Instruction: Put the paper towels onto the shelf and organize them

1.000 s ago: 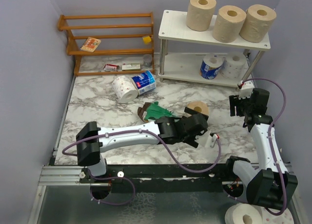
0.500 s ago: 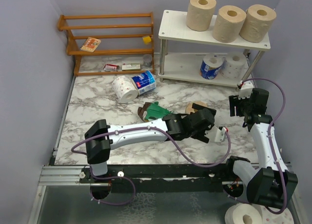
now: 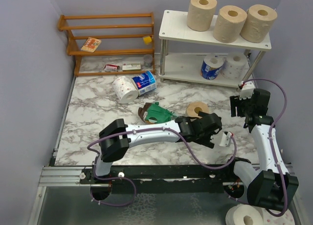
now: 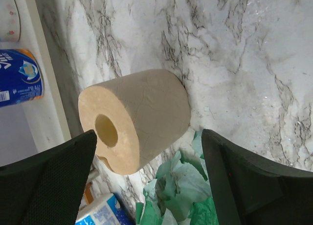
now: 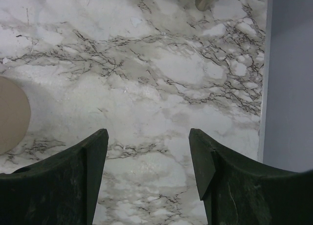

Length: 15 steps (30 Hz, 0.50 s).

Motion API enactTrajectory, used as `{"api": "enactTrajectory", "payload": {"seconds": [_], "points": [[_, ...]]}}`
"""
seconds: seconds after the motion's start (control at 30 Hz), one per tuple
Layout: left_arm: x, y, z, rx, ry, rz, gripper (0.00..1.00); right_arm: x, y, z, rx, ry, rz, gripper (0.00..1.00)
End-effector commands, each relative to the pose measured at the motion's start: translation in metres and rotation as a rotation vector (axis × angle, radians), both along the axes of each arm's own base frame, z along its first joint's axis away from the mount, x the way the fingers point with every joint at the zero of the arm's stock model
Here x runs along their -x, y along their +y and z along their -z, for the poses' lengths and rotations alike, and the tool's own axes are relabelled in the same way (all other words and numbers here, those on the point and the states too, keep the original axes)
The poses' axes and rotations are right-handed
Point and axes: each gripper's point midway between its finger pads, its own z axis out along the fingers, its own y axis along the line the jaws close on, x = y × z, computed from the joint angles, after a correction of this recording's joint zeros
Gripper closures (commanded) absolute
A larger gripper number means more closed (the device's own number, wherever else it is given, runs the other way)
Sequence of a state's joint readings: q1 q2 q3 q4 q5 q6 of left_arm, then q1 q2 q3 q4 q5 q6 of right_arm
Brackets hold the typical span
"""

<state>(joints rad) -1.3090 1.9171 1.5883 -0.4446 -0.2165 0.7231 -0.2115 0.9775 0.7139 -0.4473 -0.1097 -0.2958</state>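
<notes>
Near the tan roll [image 4: 151, 105] with its fingers spread wide and not yet clamped, the left tool [image 4: 146, 135] has little room to spare, since the roll is almost as fat as the gap. The roll stands on its end on the counter [image 3: 98, 112], at about 3 o'clock from the counter's middle in the top view. The green snack bag [image 4: 178, 186] sits just beside it at 9 o'clock. My main worry is that one finger meets the curved side first and nudges the roll, so it slides away. A finger could also snag the crumpled bag and drag it along. A hard squeeze would probably dent the soft paper. The shelf [image 3: 176, 27] stands at 1 o'clock, with three tan rolls [image 3: 230, 23] already on its top tier. Bare board is left only at its 9 o'clock end, so a careless set-down could bump a neighbour off. The right tool [image 5: 146, 137] hangs at 3 o'clock of the roll, its fingers apart over bare counter with nothing between them. The arms might clash if the left one swings that way toward the shelf.
</notes>
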Motion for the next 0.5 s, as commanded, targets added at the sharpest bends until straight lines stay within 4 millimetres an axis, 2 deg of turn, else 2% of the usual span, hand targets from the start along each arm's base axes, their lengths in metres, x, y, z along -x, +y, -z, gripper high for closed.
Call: {"api": "enactTrajectory", "payload": {"seconds": [0.0, 0.27, 0.47], "points": [[-0.002, -0.012, 0.003, 0.004, 0.008, 0.006, 0.11, -0.001, -0.002, -0.006, 0.018, -0.037, -0.004, 0.32], [-0.039, -0.009, 0.01, 0.014, 0.058, -0.056, 0.17, 0.0, 0.001, -0.009, 0.016, -0.045, -0.021, 0.32], [-0.043, -0.003, 0.011, 0.024, 0.146, -0.07, 0.28, 0.0, 0.001, -0.008, 0.012, -0.041, -0.025, 0.33]]}}
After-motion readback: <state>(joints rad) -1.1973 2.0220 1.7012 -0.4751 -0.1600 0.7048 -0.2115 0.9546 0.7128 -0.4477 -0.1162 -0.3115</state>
